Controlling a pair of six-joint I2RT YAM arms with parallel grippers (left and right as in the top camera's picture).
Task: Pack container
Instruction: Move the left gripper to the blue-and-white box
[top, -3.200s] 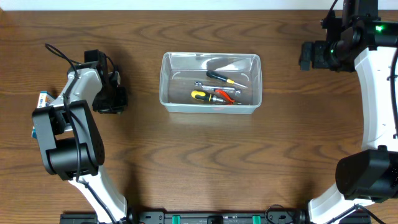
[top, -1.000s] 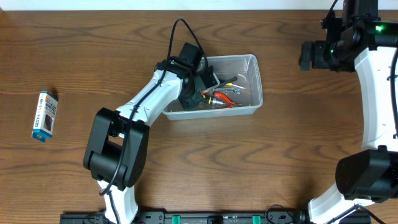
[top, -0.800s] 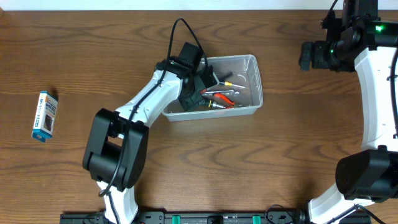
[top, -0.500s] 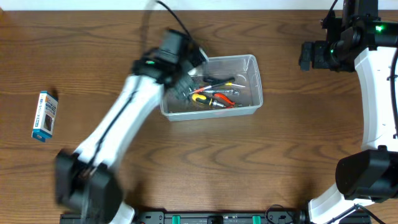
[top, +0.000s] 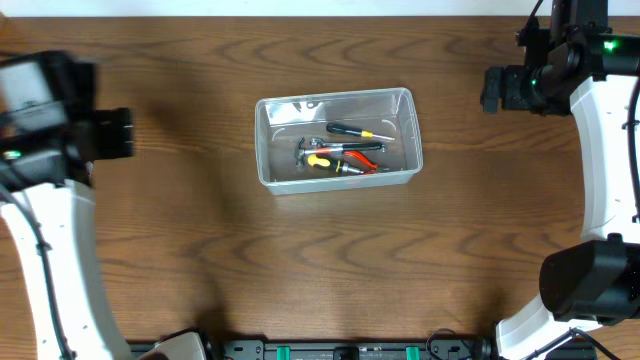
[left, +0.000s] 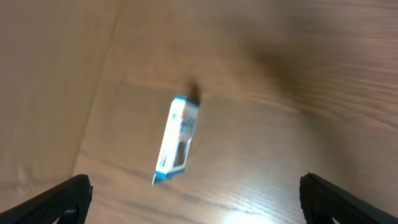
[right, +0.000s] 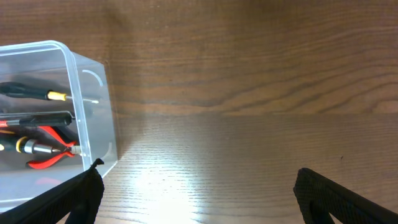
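The clear plastic container (top: 335, 96) sits mid-table. It holds a black-and-yellow screwdriver (top: 358, 130), red-handled pliers (top: 357, 150) and a yellow-handled tool (top: 320, 160). My left gripper (top: 118, 133) hovers at the far left of the table, well away from the container, open and empty. In the left wrist view the left gripper (left: 199, 205) hangs above a small blue-and-white box (left: 177, 142) lying on the wood. My right gripper (top: 492, 90) is up at the back right, open and empty. In the right wrist view the right gripper (right: 199, 202) faces the container's (right: 102, 124) right end.
The left arm covers the blue-and-white box in the overhead view. The right arm's white links (top: 605, 150) run down the table's right side. Bare wood surrounds the container.
The left arm swung out of the container to the far left and its gripper opened. The tools stay in the container. The right arm has not moved.
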